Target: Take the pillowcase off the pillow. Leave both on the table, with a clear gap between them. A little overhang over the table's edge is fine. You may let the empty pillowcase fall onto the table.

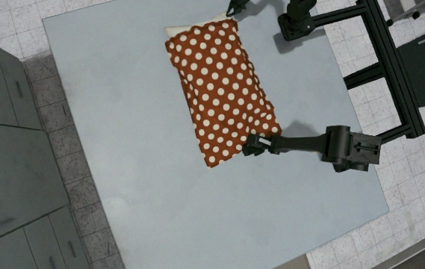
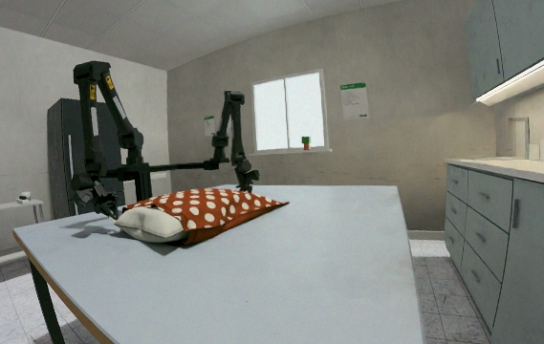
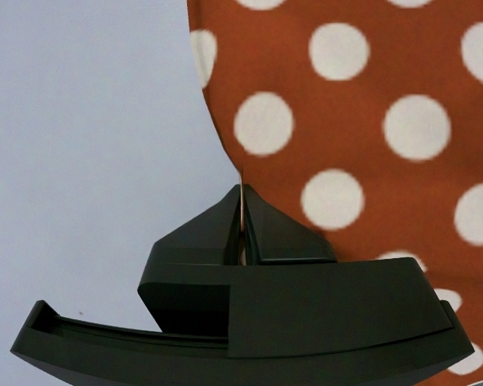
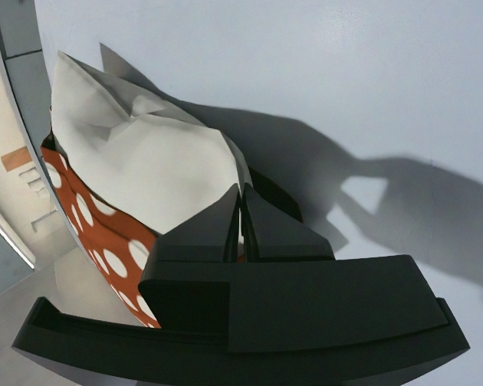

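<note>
Pale blue-grey table [image 1: 152, 202] [image 2: 300, 282] [image 3: 79, 124] [image 4: 358, 74] under everything. On it, a rust-red pillowcase [image 1: 216, 86] [image 2: 219, 207] [image 3: 379, 166] [image 4: 104, 232] with cream dots, covering most of the pillow. Cream-white pillow [image 1: 178, 31] [image 2: 149, 225] [image 4: 150, 153] pokes out at the open end only. Left claw [image 1: 251, 145] [image 2: 247, 188] [image 3: 241, 187] pinches the pillowcase's edge near its closed end. Right claw [image 1: 228, 15] [image 2: 116, 217] [image 4: 241, 187] nips a corner of the exposed pillow, fingers pressed close on the cloth. Shadow [image 1: 261, 9] [image 2: 92, 228] [image 4: 317, 141] beside that corner.
</note>
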